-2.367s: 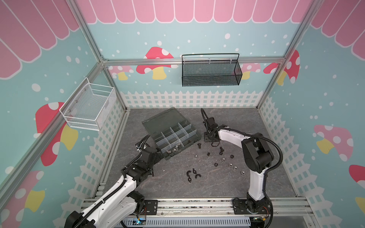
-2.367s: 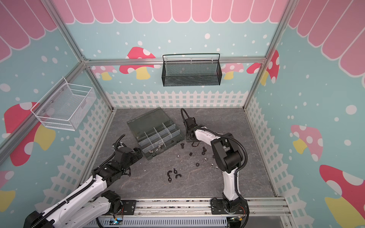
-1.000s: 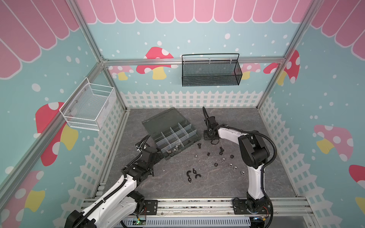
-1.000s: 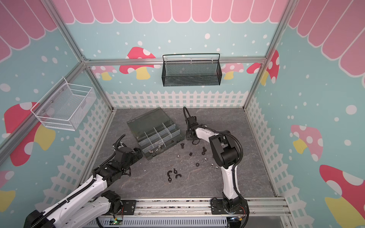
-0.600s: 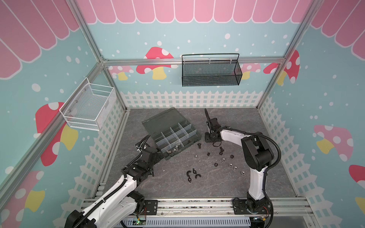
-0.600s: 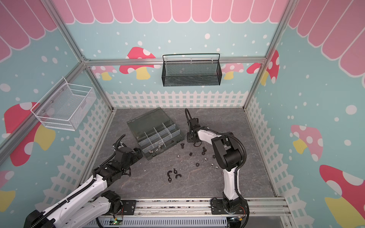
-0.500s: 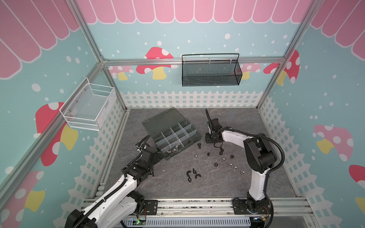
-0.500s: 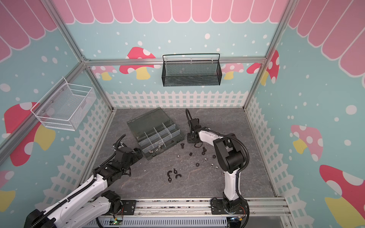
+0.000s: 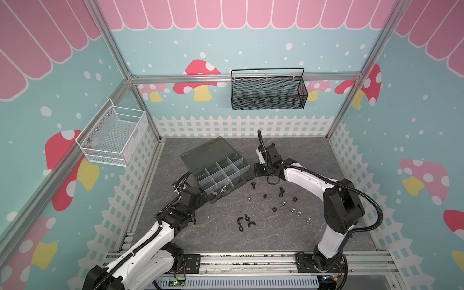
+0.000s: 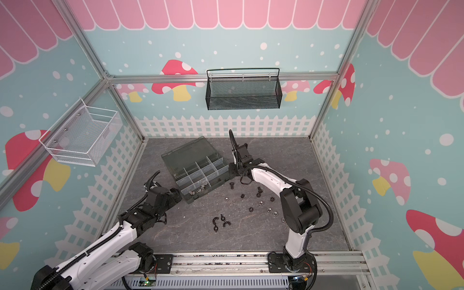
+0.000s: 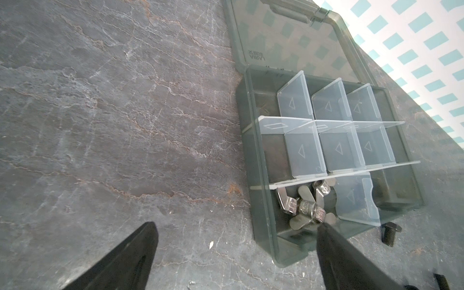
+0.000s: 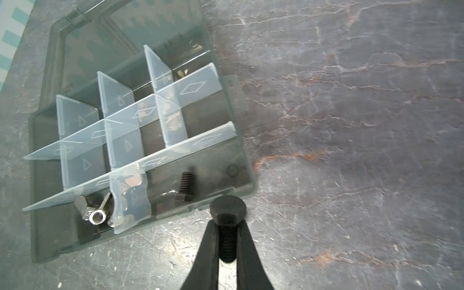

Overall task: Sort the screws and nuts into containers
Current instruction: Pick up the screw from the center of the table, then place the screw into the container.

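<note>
Bolt [image 12: 227, 226] pinched in right gripper [image 12: 227, 248], arm has swung back twd organizer box [image 12: 140, 206] edge. Drop into the screw compartment looks next. Left gripper [image 11: 236, 253] wide open, empty.

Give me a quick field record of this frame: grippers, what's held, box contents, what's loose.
left gripper: open, empty, by the organizer box corner
right gripper: shut on a black bolt, by the box's outer edge
box lid: open
box contents: silver wing nuts in an end compartment; one black bolt in box in the next one
loose on table: black wing nuts, silver domed nuts, black hex nuts, black bolts
</note>
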`<act>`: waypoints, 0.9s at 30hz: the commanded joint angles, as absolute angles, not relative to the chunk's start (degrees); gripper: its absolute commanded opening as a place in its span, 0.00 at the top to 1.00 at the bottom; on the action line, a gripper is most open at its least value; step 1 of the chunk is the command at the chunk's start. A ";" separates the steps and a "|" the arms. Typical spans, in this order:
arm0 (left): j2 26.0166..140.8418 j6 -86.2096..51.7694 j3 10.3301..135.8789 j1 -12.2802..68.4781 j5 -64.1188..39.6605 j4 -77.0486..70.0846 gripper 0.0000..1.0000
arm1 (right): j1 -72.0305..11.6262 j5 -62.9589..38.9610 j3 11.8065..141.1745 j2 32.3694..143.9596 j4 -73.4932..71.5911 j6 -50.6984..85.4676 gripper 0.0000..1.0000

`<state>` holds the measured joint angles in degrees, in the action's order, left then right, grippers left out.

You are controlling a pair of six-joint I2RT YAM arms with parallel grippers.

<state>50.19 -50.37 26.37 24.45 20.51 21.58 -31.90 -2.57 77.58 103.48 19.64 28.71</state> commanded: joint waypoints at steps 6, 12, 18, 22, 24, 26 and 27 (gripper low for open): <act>48.35 -51.53 24.66 24.15 19.34 19.63 0.01 | -34.85 -2.83 85.21 111.77 21.48 27.02 1.00; 46.94 -51.42 24.17 24.00 19.60 19.83 0.01 | -35.12 -1.47 88.61 115.88 24.17 27.11 0.95; 46.88 -51.59 23.99 24.00 19.51 19.95 0.01 | -35.11 0.14 89.66 117.07 25.40 27.20 0.80; 46.89 -51.26 24.17 24.00 19.84 20.14 0.01 | -35.07 1.07 89.68 116.88 25.53 26.98 0.74; 46.85 -51.24 24.17 23.99 19.98 20.13 0.01 | -35.12 1.30 89.75 116.79 25.59 26.89 0.73; 46.82 -51.24 24.25 23.92 20.04 20.40 0.01 | -35.14 1.57 90.06 116.56 25.67 26.85 0.73; 46.85 -51.24 24.34 23.96 20.04 20.46 0.01 | -35.07 1.79 90.08 116.22 25.80 26.81 0.72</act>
<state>47.40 -50.57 24.64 24.40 19.49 20.29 -34.89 0.45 88.49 116.53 24.60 27.22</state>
